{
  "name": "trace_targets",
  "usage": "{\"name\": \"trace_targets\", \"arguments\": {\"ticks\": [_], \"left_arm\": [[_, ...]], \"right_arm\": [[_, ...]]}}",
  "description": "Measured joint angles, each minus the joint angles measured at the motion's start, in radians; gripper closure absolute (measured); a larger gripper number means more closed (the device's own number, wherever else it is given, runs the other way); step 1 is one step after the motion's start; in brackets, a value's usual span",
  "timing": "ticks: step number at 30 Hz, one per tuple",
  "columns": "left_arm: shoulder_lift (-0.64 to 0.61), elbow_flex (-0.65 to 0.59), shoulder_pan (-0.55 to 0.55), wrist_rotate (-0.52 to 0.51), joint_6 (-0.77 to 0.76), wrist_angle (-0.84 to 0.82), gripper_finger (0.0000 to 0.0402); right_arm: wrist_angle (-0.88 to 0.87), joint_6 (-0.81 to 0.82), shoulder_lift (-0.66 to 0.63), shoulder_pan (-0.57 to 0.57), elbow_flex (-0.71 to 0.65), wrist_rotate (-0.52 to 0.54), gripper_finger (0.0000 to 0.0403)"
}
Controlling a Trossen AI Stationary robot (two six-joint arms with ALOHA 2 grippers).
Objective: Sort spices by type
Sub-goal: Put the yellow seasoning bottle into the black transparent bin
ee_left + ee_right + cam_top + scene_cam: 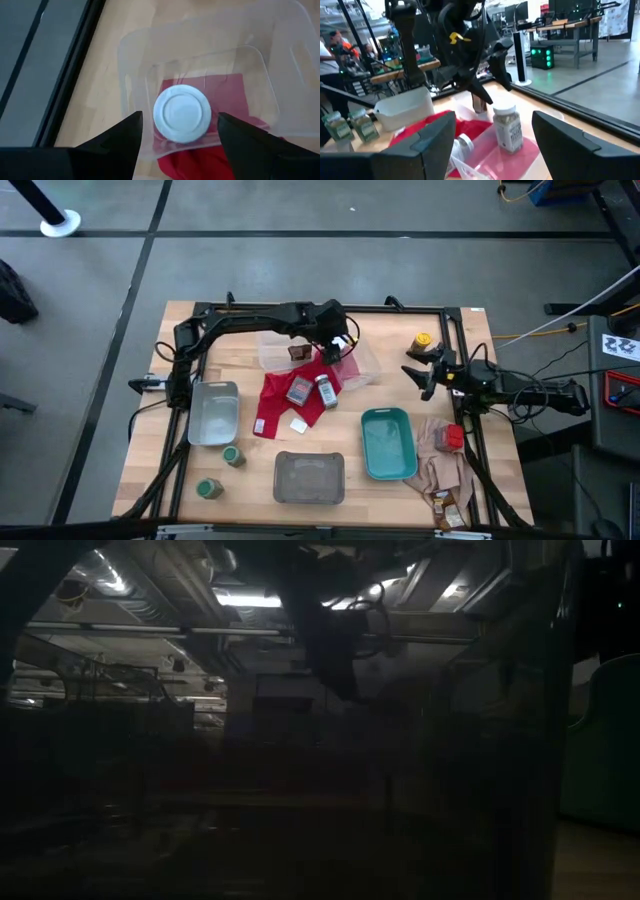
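The left end effector (177, 131) is hovering spread over a white-capped bottle (181, 113) in the clear tray (131, 60); the right end effector (424, 372) is waiting spread at the counter's right.

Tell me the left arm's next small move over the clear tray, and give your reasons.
Probably rise and move away. The left gripper hangs open above the white-capped bottle, which stands upright in the clear tray, its cap centred between the two fingers with nothing held. Closing at this height would likely miss. The right gripper waits open by the table's right side.
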Motion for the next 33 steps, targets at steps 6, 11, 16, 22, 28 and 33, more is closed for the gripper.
{"name": "trace_targets", "arguments": {"ticks": [6,11,16,22,28,33], "left_arm": [[-0.067,0.001,0.009,0.000,-0.007,-0.048,0.0166],[-0.131,0.001,0.026,-0.001,-0.042,-0.090,0.0166],[-0.176,0.001,0.043,0.001,-0.045,-0.125,0.0167],[-0.217,0.000,0.053,0.003,-0.049,-0.132,0.0167],[-0.260,0.000,0.053,0.005,-0.052,-0.182,0.0167],[-0.326,-0.049,0.045,0.019,-0.068,-0.181,0.0167]], "right_arm": [[-0.009,-0.001,0.000,0.000,0.025,0.090,0.0139],[-0.009,0.000,0.000,0.000,0.041,0.233,0.0139],[-0.085,0.051,0.007,0.000,0.086,0.343,0.0139],[-0.196,0.103,0.041,0.000,0.155,0.404,0.0139],[-0.218,0.105,0.090,0.000,0.207,0.409,0.0139],[-0.272,0.152,0.136,0.000,0.245,0.451,0.0139]]}}
